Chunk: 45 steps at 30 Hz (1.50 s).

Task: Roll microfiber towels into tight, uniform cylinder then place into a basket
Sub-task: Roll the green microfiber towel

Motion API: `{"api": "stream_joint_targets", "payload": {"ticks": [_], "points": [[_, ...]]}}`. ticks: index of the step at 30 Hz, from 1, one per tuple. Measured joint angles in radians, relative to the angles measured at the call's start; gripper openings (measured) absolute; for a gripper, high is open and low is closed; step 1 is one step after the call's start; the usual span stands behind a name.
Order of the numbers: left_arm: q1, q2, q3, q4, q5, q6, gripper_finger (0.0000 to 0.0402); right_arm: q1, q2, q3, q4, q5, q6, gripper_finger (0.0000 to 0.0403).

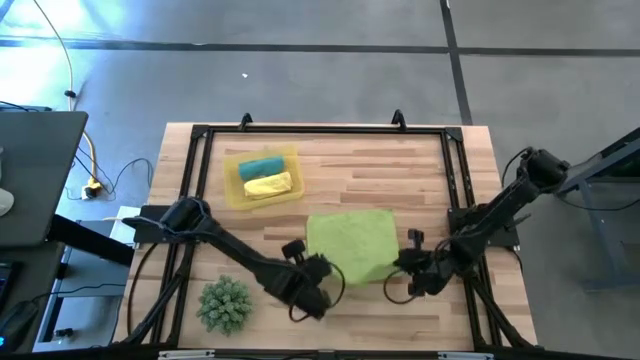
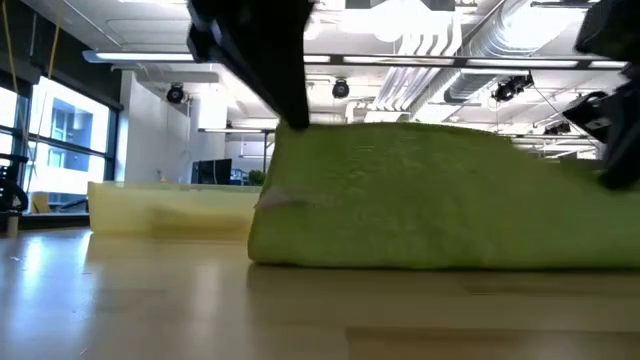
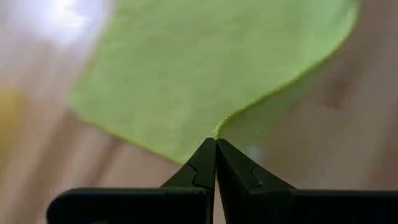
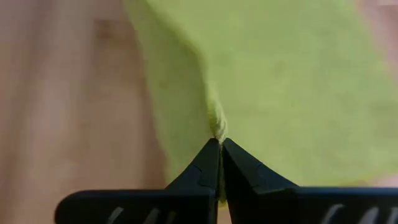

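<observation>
A lime green towel [image 1: 350, 243] lies spread on the wooden table, near its middle. In the low view the towel [image 2: 440, 195] stands up like a hump, its lower part on the tabletop. My left gripper [image 1: 318, 287] is shut at the towel's near left corner. My right gripper [image 1: 412, 272] is shut at its near right corner. The yellow basket [image 1: 232, 192] stands at the far left and holds a rolled teal towel [image 1: 260, 165] and a rolled yellow towel [image 1: 268, 185]. My left gripper pinches the green towel's hemmed edge [image 3: 219, 129] at the near left corner between its two fingertips. It comes slanting down from the table's near left. The held edge is raised off the table. My right gripper pinches the towel's edge [image 4: 217, 127] at the near right corner between its fingertips, where the cloth bunches into a small ridge. It comes slanting down from the table's right. Beyond the fingers the cloth slopes down toward the table.
A spiky green plant-like ball [image 1: 225, 303] sits near the front left, close beside my left arm. A black frame [image 1: 325, 130] runs around the wooden tabletop. Bare wood lies between the towel and the far edge.
</observation>
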Motion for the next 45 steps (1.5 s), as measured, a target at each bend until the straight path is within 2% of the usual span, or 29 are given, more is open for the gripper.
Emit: {"api": "stream_joint_targets", "payload": {"ticks": [4,13,20,26,31,35,45], "points": [[0.049,0.005,0.001,-0.074,-0.044,-0.007,0.0,-0.06,-0.001,0.002,-0.092,0.072,-0.054,0.0],[0.125,0.099,0.0,-0.063,-0.083,0.07,0.0,-0.22,-0.001,0.003,-0.108,0.086,-0.165,0.0],[0.171,0.113,0.0,-0.08,-0.128,0.089,0.0,-0.3,-0.001,0.003,-0.109,0.104,-0.229,0.0],[0.181,0.093,0.0,-0.131,-0.184,0.089,0.0,-0.34,-0.001,0.003,-0.118,0.109,-0.247,0.0],[0.213,0.096,0.0,-0.119,-0.209,0.127,0.0,-0.379,-0.001,0.003,-0.116,0.152,-0.302,0.0],[0.242,0.102,0.0,-0.098,-0.202,0.184,0.0,-0.413,-0.001,0.003,-0.11,0.148,-0.298,0.0],[0.278,0.102,0.0,-0.098,-0.179,0.22,0.0,-0.457,-0.001,0.003,-0.109,0.137,-0.303,0.0]]}}
